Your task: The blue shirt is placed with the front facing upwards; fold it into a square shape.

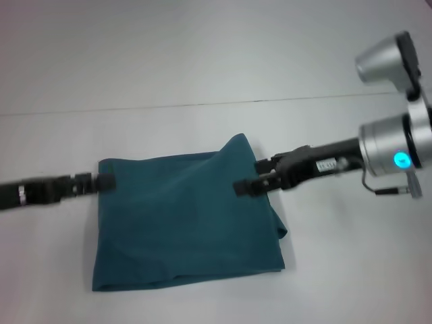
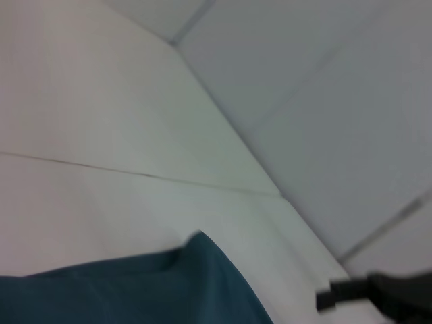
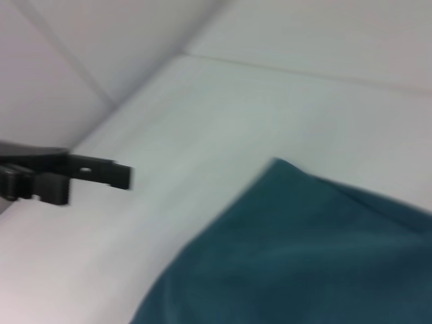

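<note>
The blue shirt (image 1: 189,223) lies folded into a rough rectangle on the white table (image 1: 202,61), plain teal side up, no print showing. Its far right corner (image 1: 237,140) stands up in a peak, and loose layers bulge along the right edge. My left gripper (image 1: 104,181) is well above the shirt's far left corner, touching nothing. My right gripper (image 1: 251,177) hovers over the shirt's right side, open, with nothing between its fingers. The left wrist view shows the shirt (image 2: 135,290) and the right gripper (image 2: 331,297) beyond it. In the right wrist view the shirt (image 3: 304,256) fills the near part, with the left gripper (image 3: 101,175) farther off.
A thin seam (image 1: 202,104) runs across the table behind the shirt. White table surface surrounds the shirt on all sides. The right arm's silver joints (image 1: 398,145) stand at the right edge of the head view.
</note>
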You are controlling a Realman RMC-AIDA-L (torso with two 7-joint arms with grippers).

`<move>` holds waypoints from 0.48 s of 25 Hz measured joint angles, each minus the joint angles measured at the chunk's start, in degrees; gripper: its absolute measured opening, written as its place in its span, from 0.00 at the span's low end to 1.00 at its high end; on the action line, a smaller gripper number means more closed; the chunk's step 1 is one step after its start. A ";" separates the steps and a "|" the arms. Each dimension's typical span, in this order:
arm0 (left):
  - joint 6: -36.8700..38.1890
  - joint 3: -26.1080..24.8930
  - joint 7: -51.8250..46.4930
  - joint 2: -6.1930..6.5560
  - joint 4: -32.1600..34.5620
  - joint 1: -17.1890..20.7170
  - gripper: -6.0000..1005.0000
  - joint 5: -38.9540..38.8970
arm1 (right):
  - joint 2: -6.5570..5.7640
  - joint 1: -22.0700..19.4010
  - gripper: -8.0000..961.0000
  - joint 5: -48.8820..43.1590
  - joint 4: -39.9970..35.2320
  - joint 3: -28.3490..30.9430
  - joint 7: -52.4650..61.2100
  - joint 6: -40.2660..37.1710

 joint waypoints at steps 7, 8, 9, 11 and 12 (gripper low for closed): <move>1.58 0.16 20.30 -3.23 0.21 5.31 0.94 -0.40 | 1.15 -9.06 0.95 12.12 2.75 -0.14 -22.33 -1.34; 1.72 0.18 22.41 -3.68 0.22 5.91 0.94 -0.42 | 1.15 -9.85 0.95 12.88 3.94 -0.11 -23.62 -1.84; 1.98 0.21 24.65 -4.25 0.22 6.58 0.94 -0.43 | 1.16 -10.63 0.95 13.31 5.35 -0.04 -24.60 -2.35; 2.50 0.22 28.86 -5.37 0.03 7.74 0.94 -0.53 | 1.16 -11.42 0.95 13.42 7.84 0.09 -25.79 -3.12; 2.60 0.34 29.81 -5.73 -0.11 8.05 0.94 -0.55 | 1.18 -11.69 0.95 13.37 9.06 0.02 -26.27 -3.41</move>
